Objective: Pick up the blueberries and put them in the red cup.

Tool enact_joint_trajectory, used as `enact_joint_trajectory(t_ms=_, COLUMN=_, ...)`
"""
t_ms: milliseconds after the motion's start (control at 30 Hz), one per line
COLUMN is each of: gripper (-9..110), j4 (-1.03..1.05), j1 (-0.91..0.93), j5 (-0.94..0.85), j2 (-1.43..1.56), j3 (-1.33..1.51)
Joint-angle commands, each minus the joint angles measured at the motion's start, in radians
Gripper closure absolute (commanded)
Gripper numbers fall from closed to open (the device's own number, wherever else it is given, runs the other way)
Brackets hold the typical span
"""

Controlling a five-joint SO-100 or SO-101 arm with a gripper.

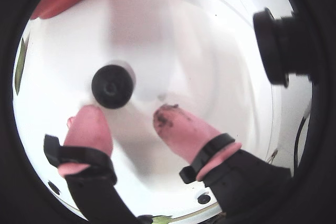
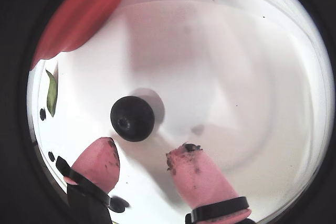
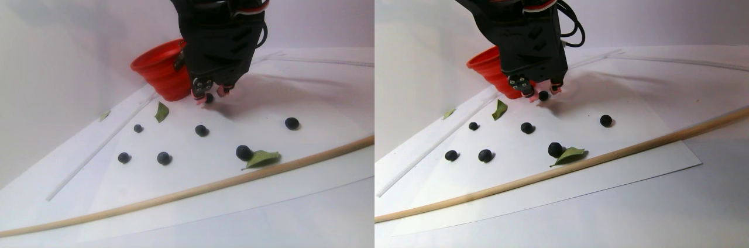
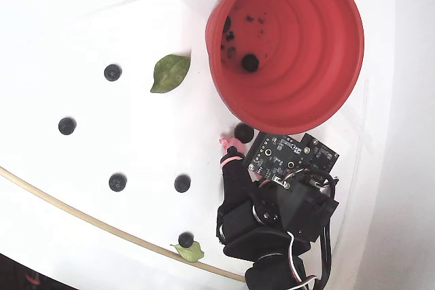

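Pink fingertips (image 2: 202, 177) fill our wrist views; we see the jaws apart around nothing, one of the blueberries (image 2: 132, 118) lying on the white bench (image 2: 252, 87) just ahead of them, untouched. Beside it stands the red cup (image 4: 319, 52), a berry inside.

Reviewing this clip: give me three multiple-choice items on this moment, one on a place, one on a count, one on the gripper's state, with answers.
1. Where is the blueberry nearest the gripper?
A. inside the red cup
B. on the white sheet, just ahead of the fingertips
C. under a leaf

2. How many green leaves show in the fixed view?
A. two
B. none
C. five

3. The gripper is:
A. shut on a blueberry
B. shut on a leaf
C. open, holding nothing

Answers: 1 B, both wrist views show it lying free before the pink fingertips. 2 A, one leaf beside the red cup, another by the wooden stick. 3 C, the fingertips stand apart.
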Motion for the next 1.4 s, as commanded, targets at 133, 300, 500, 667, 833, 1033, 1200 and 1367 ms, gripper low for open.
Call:
enact_joint_trajectory(t_ms=133, gripper=83, j4=-0.038, j1=-0.064, j5=0.023, j2=0.003, j3=-0.015)
enact_joint_trajectory(t_ms=300, gripper=83, j4=-0.063, j1=-0.069, j5=0.018, j2=-0.023, j3=-0.032)
enact_joint_trajectory(t_ms=500, gripper=83, j4=-0.072, j1=-0.064, j5=0.006, j2=-0.055, j3=-0.058)
enact_joint_trajectory(t_ms=667, gripper=83, j4=-0.072, j1=-0.06, j5=-0.002, j2=-0.069, j3=-0.081)
enact_joint_trajectory(t_ms=833, gripper=83, j4=-0.074, j1=-0.055, j5=-0.017, j2=-0.072, j3=-0.095)
enact_joint_trajectory(t_ms=1033, gripper=83, j4=-0.077, j1=-0.052, j5=-0.023, j2=-0.095, j3=-0.118)
enact_joint_trajectory(t_ms=1200, gripper=83, j4=-0.091, j1=-0.055, j5=-0.021, j2=-0.115, j3=-0.129)
enact_joint_trajectory(t_ms=1367, gripper=83, j4=-0.098, j1=-0.055, j5=-0.023, j2=-0.129, j3=-0.144)
